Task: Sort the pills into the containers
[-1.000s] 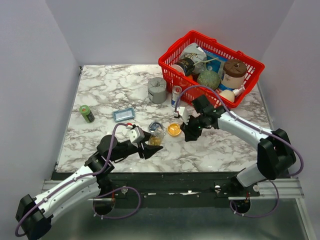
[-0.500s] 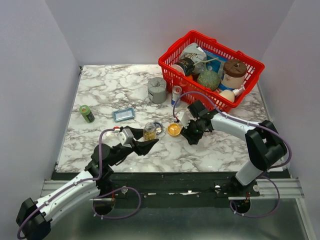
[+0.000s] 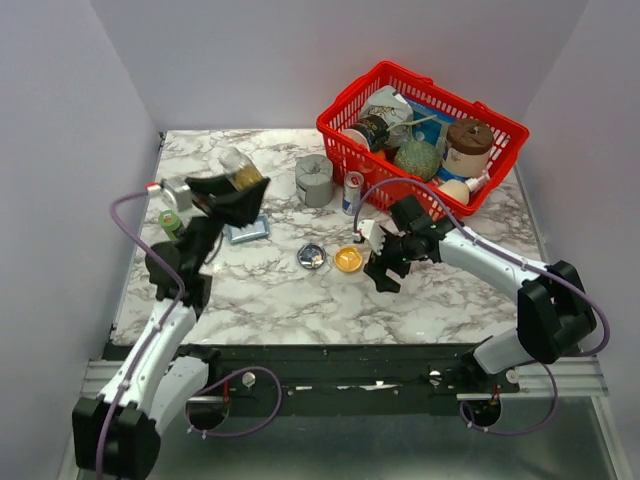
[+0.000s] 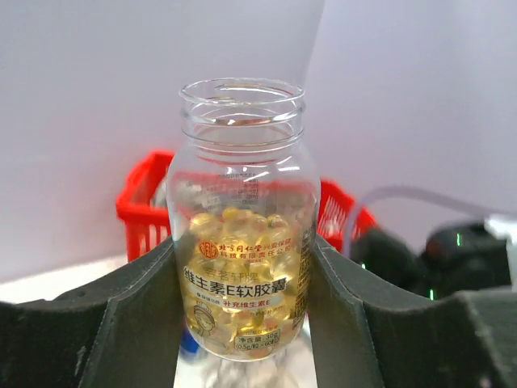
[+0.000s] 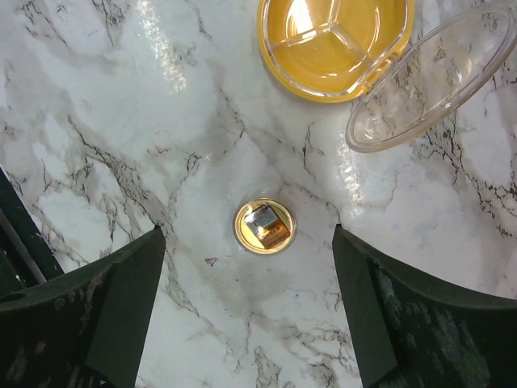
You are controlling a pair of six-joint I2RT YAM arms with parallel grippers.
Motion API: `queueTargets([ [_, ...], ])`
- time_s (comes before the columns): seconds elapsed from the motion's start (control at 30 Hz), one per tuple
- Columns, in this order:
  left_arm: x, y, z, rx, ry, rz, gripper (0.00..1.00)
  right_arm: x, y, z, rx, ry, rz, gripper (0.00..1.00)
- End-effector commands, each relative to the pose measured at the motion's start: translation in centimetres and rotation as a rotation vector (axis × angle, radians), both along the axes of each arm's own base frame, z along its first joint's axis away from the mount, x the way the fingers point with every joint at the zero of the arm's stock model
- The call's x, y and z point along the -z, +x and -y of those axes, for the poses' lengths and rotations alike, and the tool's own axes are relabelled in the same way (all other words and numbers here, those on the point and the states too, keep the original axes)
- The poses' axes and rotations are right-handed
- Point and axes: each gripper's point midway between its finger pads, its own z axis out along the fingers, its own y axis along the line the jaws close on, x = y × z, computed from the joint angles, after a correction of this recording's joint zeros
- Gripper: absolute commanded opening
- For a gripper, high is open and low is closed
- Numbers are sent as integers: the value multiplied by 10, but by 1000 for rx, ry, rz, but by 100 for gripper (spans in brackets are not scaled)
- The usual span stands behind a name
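The left gripper [image 4: 245,303] is clamped on a clear open-mouthed bottle [image 4: 242,234], its two dark fingers [image 4: 133,323] pressing the bottle's sides. The bottle stands upright in the grip and is partly filled with yellow capsules [image 4: 242,234]. From above, this gripper [image 3: 243,187] and bottle [image 3: 240,170] are raised over the marble table [image 3: 450,300], well to the left of the orange dish [image 3: 348,260] and farther back.

The right gripper [image 3: 385,266] hangs just to the right of the orange dish, low over the table. Its fingers [image 5: 113,307] stand wide apart, gripping nothing. On the table between them lies a small round gold disc [image 5: 264,227], touching neither finger. In the wrist view the orange dish [image 5: 335,40] sits just beyond the disc, and ridges divide its inside into sections. A clear lid [image 5: 432,77] lies against the dish's rim on one side.

The silvery dish [image 3: 311,257] rests just to the left of the orange dish, with a narrow gap between them. A blue tray [image 3: 247,230] lies farther left of the orange dish. A grey cylinder [image 3: 314,180] and a small can [image 3: 352,190] stand behind the orange dish. The red basket [image 3: 340,135], full of assorted items, sits behind the orange dish and to its right.
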Motion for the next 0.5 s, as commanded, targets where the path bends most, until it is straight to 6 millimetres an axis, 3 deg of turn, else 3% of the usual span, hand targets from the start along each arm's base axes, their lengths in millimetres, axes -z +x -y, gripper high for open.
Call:
queueTargets([
  [0.0,-86,-24,-17,279,-180,196,0,-13,-4,1,-31,52,-5,92],
  [0.07,-93,-58,2,392,-107,293,0,-16,-5,0,-33,65,-3,92],
  [0.1,-78,-50,13,348,-12,259,0,-19,-4,2,-27,73,0,92],
  [0.13,-80,-82,18,343,44,311,0,-22,-4,2,-25,82,5,92],
  [0.17,-74,-97,33,365,54,288,0,-23,-4,1,-26,91,4,92],
  [0.2,-43,-88,41,319,150,199,0,-24,-3,2,-23,95,6,92],
  [0.23,-39,-96,37,299,149,202,0,-25,-2,2,-22,98,3,92],
  [0.33,-18,-55,29,196,190,103,0,-24,-2,-1,-28,107,-12,92],
  [0.37,-15,-46,28,226,169,66,0,-24,-2,-1,-26,106,-21,92],
  [0.4,-33,-56,29,295,141,157,0,-25,-4,-3,-31,115,-28,92],
  [0.47,-28,-65,44,339,139,184,0,-30,-6,-1,-33,124,-15,92],
])
